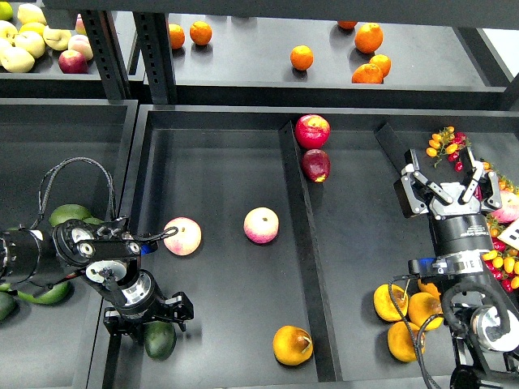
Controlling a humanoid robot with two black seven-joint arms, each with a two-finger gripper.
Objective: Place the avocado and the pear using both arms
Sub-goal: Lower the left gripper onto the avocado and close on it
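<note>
A: Now, item one, avocado (160, 339)?
B: Centre tray, bottom left, directly under left fingers (144, 322); grip state unclear.
A: Item two, pear (293, 345)?
B: Centre tray bottom, far from right fingers (451, 180), which were spread, empty.

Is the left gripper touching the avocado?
Cannot tell. In the head view the left gripper sits right over the avocado, hiding any contact or gap.
</note>
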